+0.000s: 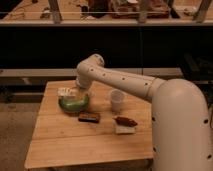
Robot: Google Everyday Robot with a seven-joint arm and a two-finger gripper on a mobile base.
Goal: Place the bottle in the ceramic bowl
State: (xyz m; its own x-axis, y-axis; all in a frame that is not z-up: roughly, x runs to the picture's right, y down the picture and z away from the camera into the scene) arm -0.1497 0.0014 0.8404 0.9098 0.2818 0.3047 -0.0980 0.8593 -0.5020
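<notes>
The green ceramic bowl [73, 104] stands on the left part of the wooden table [60, 145]. The whitish bottle [66, 92] is above the bowl's back left rim. My gripper [80, 93] hangs from the white arm just above the bowl's back right edge, at the bottle's right end. I cannot tell whether it touches the bottle.
A translucent plastic cup [116, 100] stands right of the bowl. A dark brown bar [89, 117] lies in front of the bowl. A reddish-brown packet [125, 121] rests beside a white item [125, 130]. Dark shelving runs behind the table.
</notes>
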